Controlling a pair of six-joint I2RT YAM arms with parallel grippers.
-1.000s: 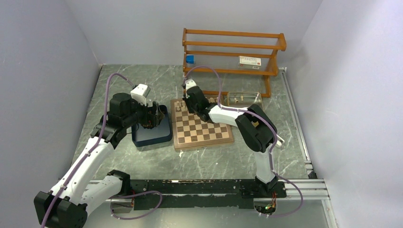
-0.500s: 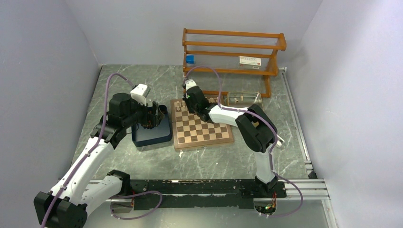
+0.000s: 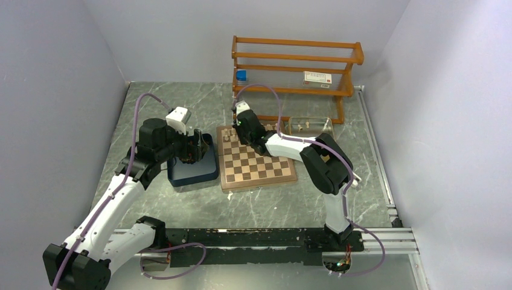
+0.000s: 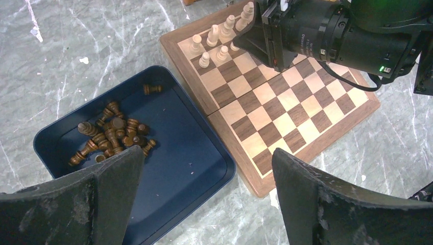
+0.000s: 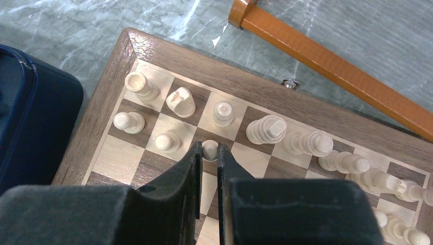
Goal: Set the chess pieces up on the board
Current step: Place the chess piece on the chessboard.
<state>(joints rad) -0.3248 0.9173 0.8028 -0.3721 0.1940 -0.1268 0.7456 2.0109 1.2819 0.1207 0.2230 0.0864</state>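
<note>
White arms (image 3: 115,202); black joints (image 3: 154,134); purple cables (image 3: 136,115)

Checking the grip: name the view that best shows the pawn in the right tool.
Right wrist: the pale pawn stands gripped between fingers of the right tool. Left wrist: the right arm blocks it. Top: too small.

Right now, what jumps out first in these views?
The right gripper pinches a cream pawn in the second row at the far-left corner of the board, beside the cream pieces already standing there. The left gripper hangs wide open over the dark blue tray, where the dark brown pieces lie in a heap.
</note>
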